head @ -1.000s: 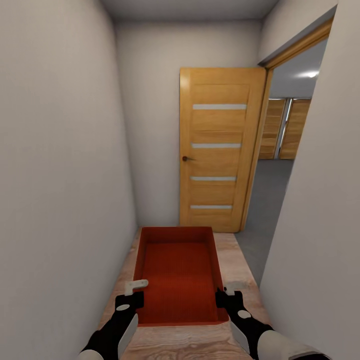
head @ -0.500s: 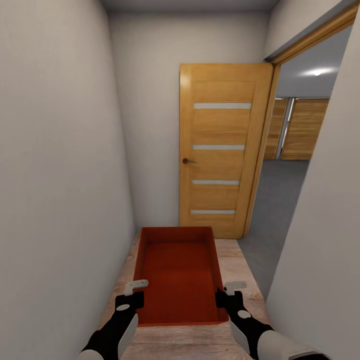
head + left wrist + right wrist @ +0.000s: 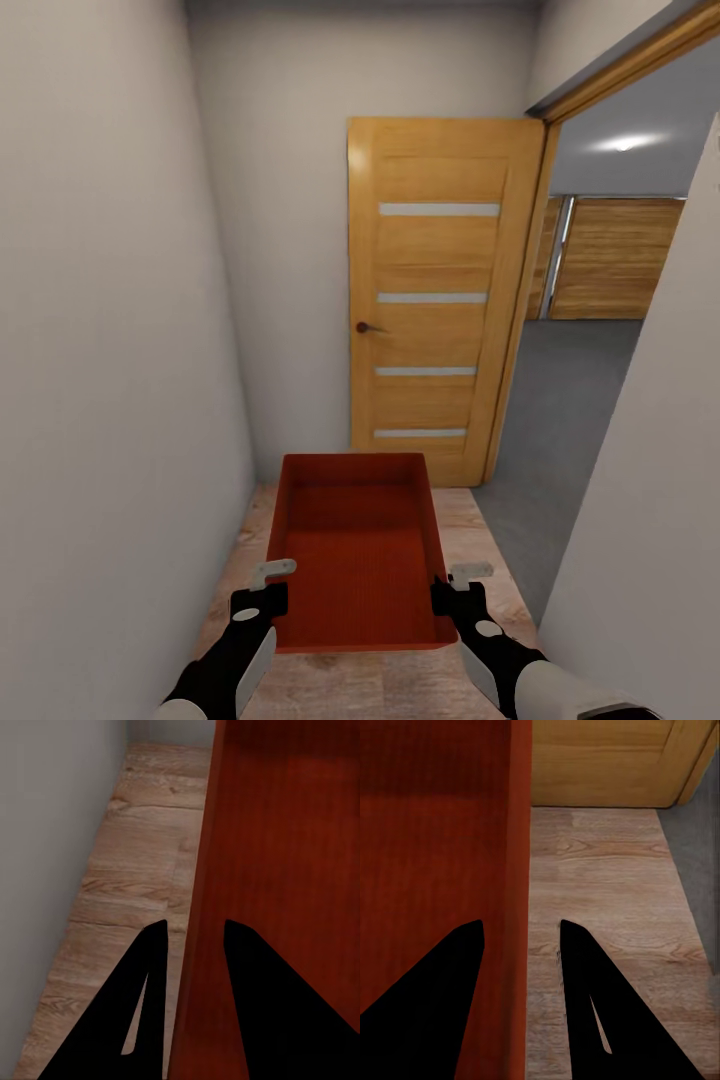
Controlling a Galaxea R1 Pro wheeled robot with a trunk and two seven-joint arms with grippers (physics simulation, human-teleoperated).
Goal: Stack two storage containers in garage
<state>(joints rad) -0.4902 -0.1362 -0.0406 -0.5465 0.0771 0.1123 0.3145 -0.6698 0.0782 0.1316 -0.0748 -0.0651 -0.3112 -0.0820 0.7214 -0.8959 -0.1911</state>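
Observation:
An orange-red ribbed storage container point(image 3: 355, 555) is held level in front of me over light wood plank flooring. My left gripper point(image 3: 262, 590) is shut on its left wall; in the left wrist view that gripper point(image 3: 193, 934) has one finger on each side of the container wall point(image 3: 202, 885). My right gripper point(image 3: 455, 592) is shut on the right wall, and the right wrist view shows this gripper point(image 3: 519, 934) straddling the container wall point(image 3: 519, 832). Through the doorway at right lies the garage's dark grey floor point(image 3: 560, 400).
I am in a narrow hallway with pale walls close on both sides point(image 3: 110, 350). An orange wooden door point(image 3: 435, 290) with four glass slits stands open ahead. Wooden panels point(image 3: 610, 260) line the far side of the garage.
The whole view has shifted: the door and doorway appear larger and closer, and more of the garage shows at right. The container and both grippers keep the same place in the picture.

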